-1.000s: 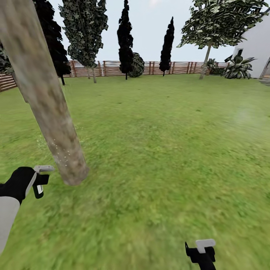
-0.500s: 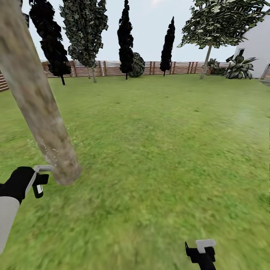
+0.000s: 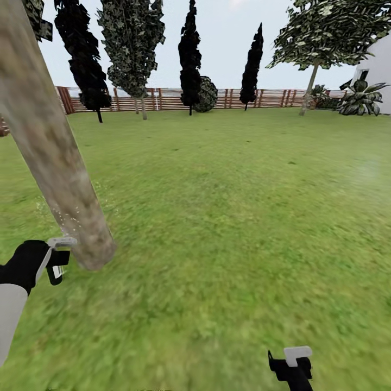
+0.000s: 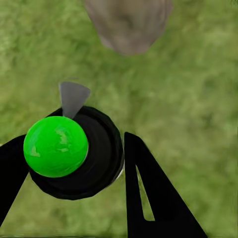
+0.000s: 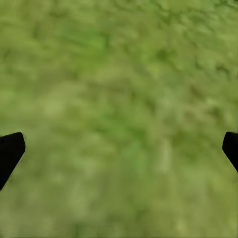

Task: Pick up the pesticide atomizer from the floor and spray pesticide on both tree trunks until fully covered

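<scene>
Green-capped atomizer: clamped in the left gripper, near left, nozzle just beside the trunk base.
Trunk: near left, leaning, faint droplets low down.
Spraying well: sweep upward slowly, nozzle aimed at bark, then work round to unsprayed sides.
Right gripper: near right, jaws spread wide, empty over lawn.

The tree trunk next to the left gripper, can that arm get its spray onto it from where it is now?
Probably yes. The left gripper holds the pesticide atomizer close beside the base of the tree trunk, with bare lawn between them, and fine droplets speckle the lower trunk. The higher trunk looks harder to cover.
</scene>
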You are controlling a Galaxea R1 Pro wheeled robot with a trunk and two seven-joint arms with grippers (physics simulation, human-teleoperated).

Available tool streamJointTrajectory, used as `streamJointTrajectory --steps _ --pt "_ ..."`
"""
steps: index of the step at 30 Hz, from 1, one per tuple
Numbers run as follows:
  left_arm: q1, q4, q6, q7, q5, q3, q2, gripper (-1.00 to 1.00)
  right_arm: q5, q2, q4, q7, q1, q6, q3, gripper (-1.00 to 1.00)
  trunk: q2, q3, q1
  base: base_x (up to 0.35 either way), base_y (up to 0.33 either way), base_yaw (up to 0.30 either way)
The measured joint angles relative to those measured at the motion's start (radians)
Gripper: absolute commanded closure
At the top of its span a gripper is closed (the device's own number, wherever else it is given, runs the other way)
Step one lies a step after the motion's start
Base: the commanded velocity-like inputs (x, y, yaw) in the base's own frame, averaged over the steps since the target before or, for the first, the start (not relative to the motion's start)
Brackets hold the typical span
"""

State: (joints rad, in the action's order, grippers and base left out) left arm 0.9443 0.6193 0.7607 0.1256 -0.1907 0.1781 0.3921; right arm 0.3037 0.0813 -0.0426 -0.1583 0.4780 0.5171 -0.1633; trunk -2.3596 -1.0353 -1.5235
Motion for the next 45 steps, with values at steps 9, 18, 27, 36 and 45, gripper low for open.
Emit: streamJointTrajectory --steps 9,18,27,36,45 --pt "0.0 0.012 -0.004 0.0 0.0 0.061 0.0 1.0 0.0 0.001 0.0 0.0 0.0 0.0 0.0 -1.0 0.0 0.0 0.0 0.107 -0.189 0.094" --pt "-0.001 0.01 -0.003 -0.002 -0.003 0.063 0.001 1.0 0.001 0.002 0.0 0.0 0.0 0.0 0.0 -1.0 0.0 0.0 0.0 0.21 -0.206 0.0" --pt "-0.02 0.011 -0.004 -0.001 -0.002 0.063 0.001 1.0 0.0 0.0 0.0 0.0 0.0 0.0 0.0 -1.0 0.0 0.0 0.0 0.237 -0.18 0.183" --pt "-0.021 0.012 -0.004 -0.002 -0.002 0.065 0.002 1.0 0.0 0.0 0.0 0.0 0.0 0.0 0.0 -1.0 0.0 0.0 0.0 0.23 -0.19 0.089" --pt "-0.083 0.0 -0.053 -0.066 0.002 0.067 0.002 1.0 0.0 0.0 0.0 0.0 0.0 0.0 0.001 -1.0 0.0 0.0 0.0 0.121 -0.238 0.133"
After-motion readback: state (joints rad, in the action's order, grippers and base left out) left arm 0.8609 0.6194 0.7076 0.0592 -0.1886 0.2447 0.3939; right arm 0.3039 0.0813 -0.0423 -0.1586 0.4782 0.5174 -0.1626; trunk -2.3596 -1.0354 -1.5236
